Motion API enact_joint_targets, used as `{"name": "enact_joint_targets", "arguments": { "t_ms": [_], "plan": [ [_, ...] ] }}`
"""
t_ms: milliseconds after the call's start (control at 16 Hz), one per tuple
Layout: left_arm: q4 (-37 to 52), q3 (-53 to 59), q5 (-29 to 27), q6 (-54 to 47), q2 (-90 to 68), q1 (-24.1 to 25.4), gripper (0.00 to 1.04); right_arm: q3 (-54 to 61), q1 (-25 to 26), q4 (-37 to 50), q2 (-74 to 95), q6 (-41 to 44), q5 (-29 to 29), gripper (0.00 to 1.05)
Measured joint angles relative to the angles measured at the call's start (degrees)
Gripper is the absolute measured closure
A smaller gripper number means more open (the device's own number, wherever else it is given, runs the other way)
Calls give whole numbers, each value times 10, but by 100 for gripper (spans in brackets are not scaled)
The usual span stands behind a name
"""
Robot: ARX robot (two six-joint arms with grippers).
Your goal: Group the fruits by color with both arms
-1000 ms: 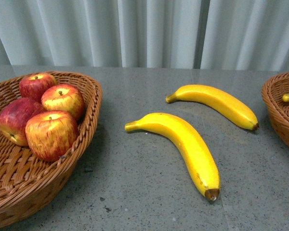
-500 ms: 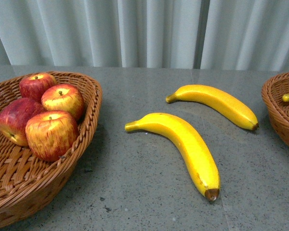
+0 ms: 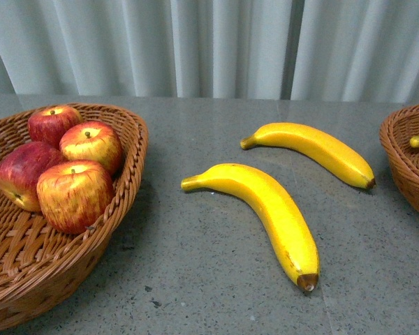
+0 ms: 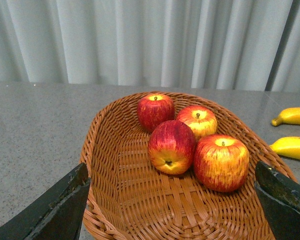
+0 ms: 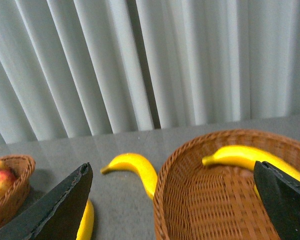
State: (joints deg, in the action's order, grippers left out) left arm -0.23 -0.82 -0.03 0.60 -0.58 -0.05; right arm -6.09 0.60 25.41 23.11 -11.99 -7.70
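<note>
Four glossy, streaked apples are being cradled in the woven wicker basket on the left. Two smooth curved bananas are being borne by the speckled grey table. The left gripper and right gripper are being held wide apart, clamping nothing.

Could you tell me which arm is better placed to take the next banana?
Probably right. The right gripper faces the banana basket, open, with a loose banana beside it; the left gripper faces the apple basket.

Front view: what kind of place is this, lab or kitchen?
Likely a staged lab tabletop: grey speckled table, pleated pale curtain as backdrop, and only wicker baskets, apples and bananas laid out.
</note>
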Motion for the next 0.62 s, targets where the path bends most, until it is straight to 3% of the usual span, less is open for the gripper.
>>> {"name": "enact_joint_targets", "arguments": {
  "t_ms": [250,375,625],
  "plan": [
    [0,0,0,0,0,0,7,-149,-80,177,258,37,14,7],
    [0,0,0,0,0,0,7,-224,-115,177,373,55,28,7],
    [0,0,0,0,0,0,7,-397,-202,90,562,76,62,7]
  ]
}}
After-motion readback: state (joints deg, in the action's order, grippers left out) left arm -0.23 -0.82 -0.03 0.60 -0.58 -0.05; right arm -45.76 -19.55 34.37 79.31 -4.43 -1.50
